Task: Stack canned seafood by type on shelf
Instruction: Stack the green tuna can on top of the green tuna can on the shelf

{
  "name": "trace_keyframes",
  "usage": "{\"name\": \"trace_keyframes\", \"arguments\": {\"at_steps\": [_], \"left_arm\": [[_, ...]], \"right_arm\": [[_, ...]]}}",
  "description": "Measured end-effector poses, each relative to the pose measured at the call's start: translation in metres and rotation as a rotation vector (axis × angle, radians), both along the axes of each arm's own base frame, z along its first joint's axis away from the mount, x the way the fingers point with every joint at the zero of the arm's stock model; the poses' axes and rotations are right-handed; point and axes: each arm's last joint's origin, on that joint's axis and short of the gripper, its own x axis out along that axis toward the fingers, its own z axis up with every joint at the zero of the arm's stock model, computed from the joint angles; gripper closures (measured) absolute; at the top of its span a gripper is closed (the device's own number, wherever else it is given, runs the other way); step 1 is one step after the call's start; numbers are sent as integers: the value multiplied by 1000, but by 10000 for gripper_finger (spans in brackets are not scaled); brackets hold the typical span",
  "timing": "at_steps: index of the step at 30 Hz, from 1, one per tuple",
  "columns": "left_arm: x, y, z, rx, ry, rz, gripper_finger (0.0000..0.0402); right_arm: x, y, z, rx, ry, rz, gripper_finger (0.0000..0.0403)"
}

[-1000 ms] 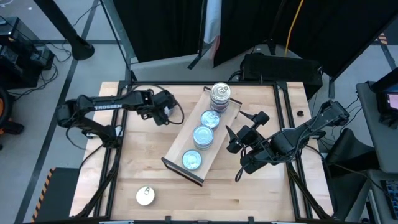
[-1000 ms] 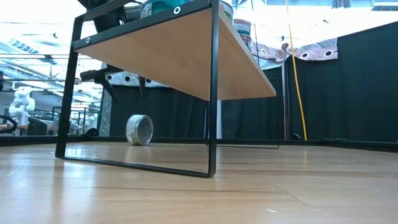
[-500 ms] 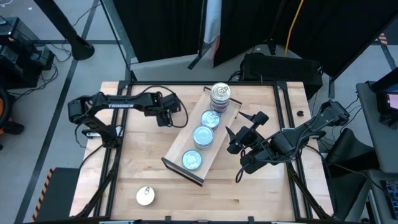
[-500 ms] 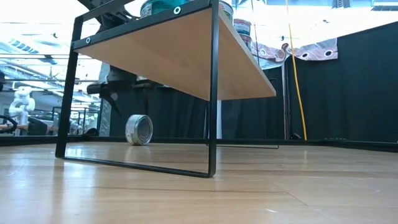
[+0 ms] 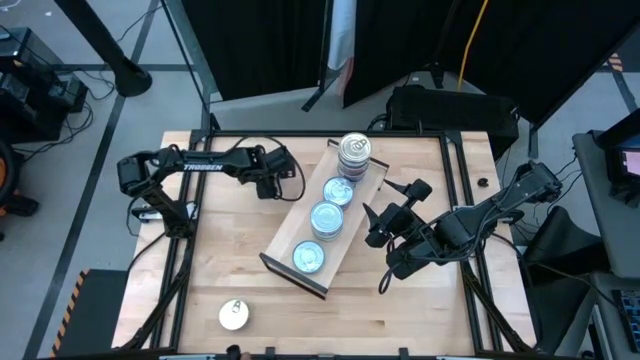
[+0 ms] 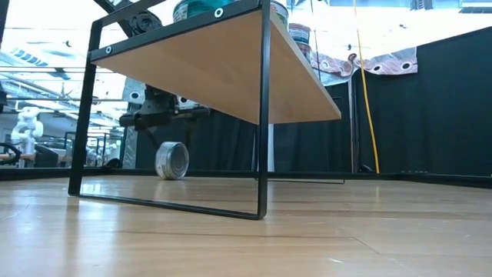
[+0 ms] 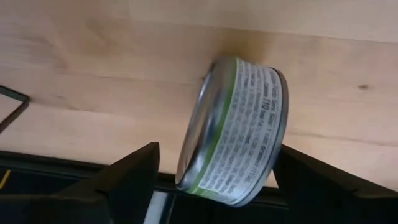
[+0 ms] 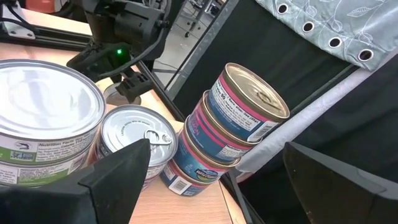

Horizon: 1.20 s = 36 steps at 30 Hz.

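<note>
Shelf (image 5: 283, 243) set diagonally mid-table, running from 7 to 1 o'clock. On it, a single tin, a two-high stack and another single tin in a row (image 5: 327, 218) and a stack (image 5: 353, 150) at the 1 o'clock end. Green-banded tin (image 7: 233, 130) on edge on the tabletop at 10 o'clock from the shelf, sitting between the spread fingers of the left gripper (image 5: 272, 182), ungripped. Loose tin (image 5: 233, 315) lying flat near the table's 7 o'clock corner. Right gripper (image 5: 388, 212) open, empty, at 3 o'clock of the shelf.
</note>
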Motion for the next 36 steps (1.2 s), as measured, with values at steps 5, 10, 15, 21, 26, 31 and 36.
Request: {"name": "trace_keyframes", "arguments": {"at_steps": [5, 10, 15, 21, 26, 31, 36], "left_arm": [[0, -2, 1, 16, 5, 5, 152], [-1, -3, 1, 30, 3, 56, 216], [0, -8, 1, 68, -22, 144, 259], [-1, -22, 17, 136, -172, 314, 259], [-14, -39, 47, 162, -365, 515, 259], [-35, -59, 100, 47, -712, 767, 259], [-63, -79, 156, -269, -1068, 847, 259]], "right_arm": [[0, 0, 0, 0, 0, 0, 41], [0, 0, 0, 0, 0, 0, 41], [0, 0, 0, 0, 0, 0, 41], [0, 0, 0, 1, 0, 1, 41], [0, 0, 0, 5, 3, 3, 41], [0, 0, 0, 6, 3, 4, 41], [0, 0, 0, 6, 3, 4, 41]]}}
